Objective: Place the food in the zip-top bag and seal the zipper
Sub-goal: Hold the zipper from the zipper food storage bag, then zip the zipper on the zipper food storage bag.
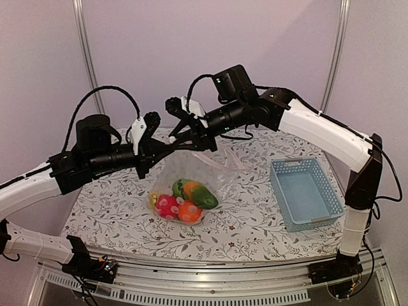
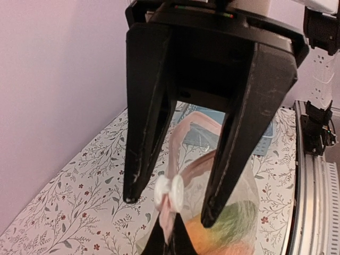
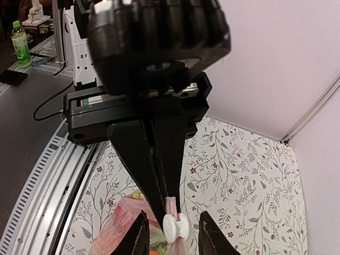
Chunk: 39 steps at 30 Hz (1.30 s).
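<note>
The clear zip-top bag [image 1: 191,169] hangs above the floral table between both grippers. Inside it lies the food [image 1: 186,203]: a red piece, an orange one and a green one. My left gripper [image 2: 168,234] is shut on the end of the pale pink zipper [image 2: 184,130], just behind the white slider [image 2: 170,192]. My right gripper [image 3: 174,236] faces it from the other side. Its fingers [image 3: 139,236] stand on either side of the slider [image 3: 175,228] with a gap on each side, so it is open. In the top view the two grippers meet at the bag's mouth [image 1: 178,141].
A light blue lattice basket [image 1: 305,191] stands on the right of the floral table [image 1: 255,223]. A metal rail [image 1: 210,280] runs along the near edge. The pale wall is close behind. A green bottle [image 3: 18,42] stands off the table.
</note>
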Each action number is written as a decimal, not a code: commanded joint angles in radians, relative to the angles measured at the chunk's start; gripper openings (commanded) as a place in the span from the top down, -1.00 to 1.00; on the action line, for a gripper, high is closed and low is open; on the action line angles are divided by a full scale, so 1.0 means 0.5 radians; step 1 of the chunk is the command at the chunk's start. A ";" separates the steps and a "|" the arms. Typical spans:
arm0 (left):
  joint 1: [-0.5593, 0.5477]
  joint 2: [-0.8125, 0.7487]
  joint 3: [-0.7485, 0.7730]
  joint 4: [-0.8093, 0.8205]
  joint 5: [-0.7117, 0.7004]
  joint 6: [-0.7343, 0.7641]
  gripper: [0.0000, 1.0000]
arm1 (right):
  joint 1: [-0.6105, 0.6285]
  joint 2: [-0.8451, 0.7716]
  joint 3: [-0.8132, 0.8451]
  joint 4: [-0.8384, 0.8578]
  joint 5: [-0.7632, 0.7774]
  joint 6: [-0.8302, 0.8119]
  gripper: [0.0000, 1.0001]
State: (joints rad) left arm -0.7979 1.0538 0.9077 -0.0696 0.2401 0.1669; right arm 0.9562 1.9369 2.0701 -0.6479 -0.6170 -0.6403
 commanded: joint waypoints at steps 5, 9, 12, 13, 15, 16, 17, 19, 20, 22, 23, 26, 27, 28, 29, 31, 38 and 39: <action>-0.040 -0.006 -0.016 0.007 -0.064 0.059 1.00 | 0.006 0.032 0.054 0.018 0.003 0.114 0.52; -0.040 -0.009 -0.018 0.004 -0.075 0.062 1.00 | 0.008 0.026 0.047 0.011 0.004 0.136 0.64; -0.040 -0.015 -0.019 0.001 -0.084 0.062 1.00 | 0.007 0.024 0.048 0.009 0.012 0.152 0.72; -0.040 -0.015 -0.022 0.001 -0.084 0.062 1.00 | 0.005 0.023 0.048 0.008 0.014 0.157 0.75; -0.041 -0.016 -0.024 0.001 -0.099 0.058 1.00 | 0.007 0.018 0.046 0.007 0.027 0.164 0.80; -0.042 -0.014 -0.020 0.001 -0.111 0.042 0.99 | 0.007 0.018 0.047 0.006 0.037 0.165 0.81; -0.040 -0.012 -0.016 0.006 -0.115 0.035 0.94 | 0.008 0.019 0.048 0.002 0.051 0.167 0.82; -0.043 -0.009 -0.007 0.025 -0.113 0.020 0.82 | 0.008 0.021 0.047 -0.006 0.081 0.161 0.84; -0.043 -0.011 -0.011 0.039 -0.108 0.017 0.81 | 0.009 0.022 0.047 -0.013 0.092 0.158 0.84; -0.043 -0.008 -0.011 0.071 -0.094 0.015 0.85 | 0.007 0.024 0.046 -0.025 0.102 0.147 0.84; -0.044 -0.005 -0.011 0.082 -0.084 0.016 0.88 | 0.008 0.024 0.046 -0.030 0.102 0.146 0.84; -0.043 0.009 -0.011 0.100 -0.066 0.013 1.00 | 0.007 0.028 0.048 -0.041 0.115 0.148 0.84; -0.043 0.007 -0.010 0.103 -0.066 0.011 1.00 | 0.008 0.031 0.047 -0.044 0.128 0.151 0.84; -0.044 0.002 -0.014 0.106 -0.066 0.010 1.00 | 0.007 0.036 0.047 -0.047 0.144 0.154 0.84; -0.043 -0.007 -0.022 0.107 -0.068 0.011 1.00 | 0.007 0.036 0.048 -0.052 0.165 0.158 0.84; -0.043 -0.035 -0.041 0.106 -0.103 0.004 1.00 | 0.006 0.042 0.048 -0.069 0.212 0.166 0.84; -0.037 -0.188 -0.133 0.188 -0.295 0.028 1.00 | -0.051 0.024 -0.056 -0.152 0.252 0.173 0.85; -0.035 -0.206 -0.144 0.183 -0.314 0.037 1.00 | -0.067 0.017 -0.077 -0.159 0.252 0.177 0.85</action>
State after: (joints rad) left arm -0.8116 1.0107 0.8604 -0.0299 0.1478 0.1745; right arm 0.9573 1.9373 2.0682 -0.6621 -0.5423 -0.5644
